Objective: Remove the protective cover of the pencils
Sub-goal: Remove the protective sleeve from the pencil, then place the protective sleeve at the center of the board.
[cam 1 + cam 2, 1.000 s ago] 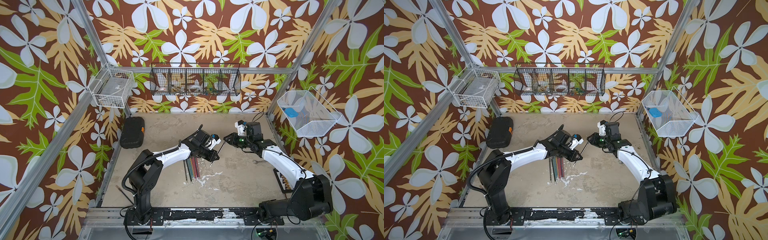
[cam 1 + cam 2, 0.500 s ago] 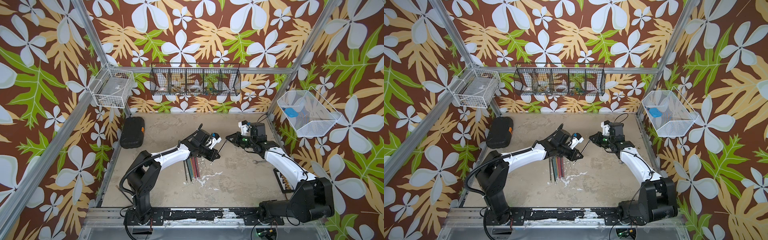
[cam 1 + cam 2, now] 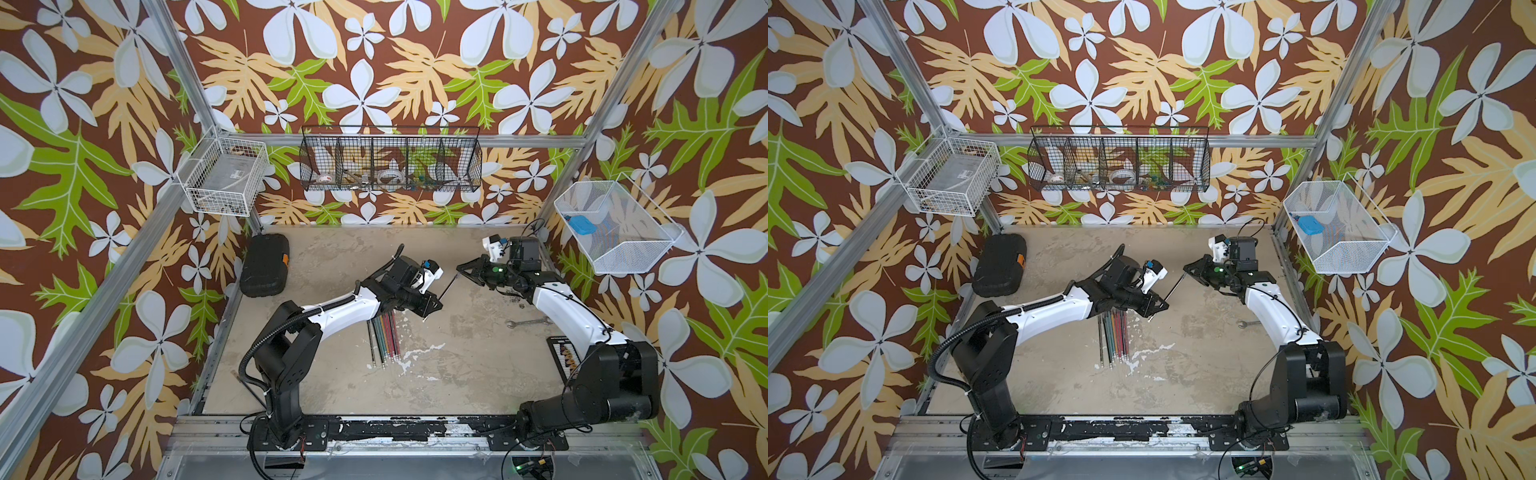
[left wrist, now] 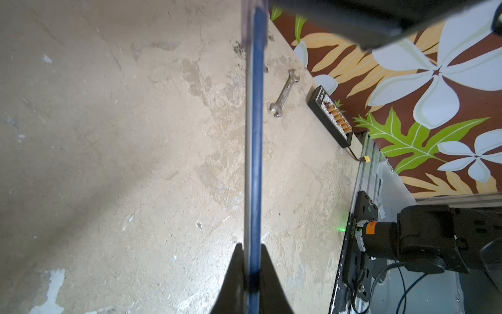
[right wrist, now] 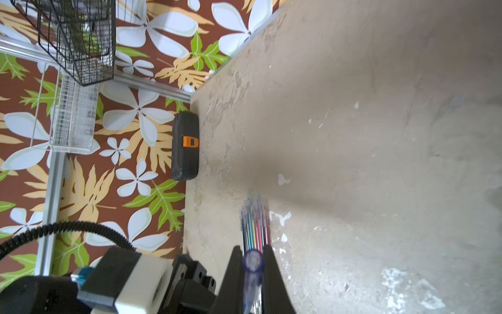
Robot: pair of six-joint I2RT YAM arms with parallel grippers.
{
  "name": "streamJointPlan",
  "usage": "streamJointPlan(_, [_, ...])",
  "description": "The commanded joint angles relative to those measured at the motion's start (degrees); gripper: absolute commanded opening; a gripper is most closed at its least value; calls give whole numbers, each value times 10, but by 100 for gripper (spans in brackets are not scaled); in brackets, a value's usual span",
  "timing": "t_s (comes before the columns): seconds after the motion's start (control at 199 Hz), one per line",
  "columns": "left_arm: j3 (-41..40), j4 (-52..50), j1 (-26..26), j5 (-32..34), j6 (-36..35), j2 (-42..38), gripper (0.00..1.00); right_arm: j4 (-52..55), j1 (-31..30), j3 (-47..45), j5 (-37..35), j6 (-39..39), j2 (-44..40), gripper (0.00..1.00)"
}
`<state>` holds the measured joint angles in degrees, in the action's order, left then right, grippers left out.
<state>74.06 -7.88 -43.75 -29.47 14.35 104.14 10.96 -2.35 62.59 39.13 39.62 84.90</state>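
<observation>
Nearest the base, the loose pencils [image 3: 384, 338] are lying side by side on the table [image 3: 457, 374], waiting their turn just under the left arm. A wrench [image 3: 525, 323] is sitting off to the right, well apart from them.

A little farther in, the left gripper [image 3: 433, 306] is clamping tight on one blue pencil [image 3: 446, 289] near its lower end. It's holding the pencil up off the table and angling it toward the other arm, so the far end is free to work on. In the left wrist view the pencil is running straight out from between the fingers [image 4: 236, 274].

Farther on, the right gripper [image 3: 460, 270] is squeezing together on that far tip. The right wrist view is showing the rounded, translucent end of the protective cover [image 5: 253, 261] pinched between its fingers [image 5: 235, 271].

So one arm is anchoring, and the other looks set to draw the cover off along the shaft. At the far left edge, a black case [image 3: 265, 270] is staying out of it.
</observation>
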Motion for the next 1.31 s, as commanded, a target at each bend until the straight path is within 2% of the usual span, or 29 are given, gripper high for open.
streamJointPlan(0.0, [-1, -33, 0, -35, -14, -4, 0, -38, 11, 11, -92, -24, 8, 0])
streamJointPlan(0.181, [-1, -33, 0, -37, -14, -5, 0, -36, 13, 17, -92, -25, 17, 0])
streamJointPlan(0.321, [-1, -32, 0, -30, -13, -9, 0, -10, 13, 14, -122, -45, 20, 0])
streamJointPlan(0.552, [0, -36, 0, -18, -15, -5, 0, 36, 9, -32, -248, -73, 33, 0])
streamJointPlan(0.703, [1, -36, 0, -14, -16, -6, 0, 103, -9, -4, -332, -103, 96, 0])
streamJointPlan(0.954, [2, -36, 0, -21, -14, -6, 0, 114, -61, 27, -468, -159, 161, 0])
streamJointPlan(1.3, [5, -39, 0, -19, -16, -4, 0, 106, -61, 63, -467, -173, 233, 5])
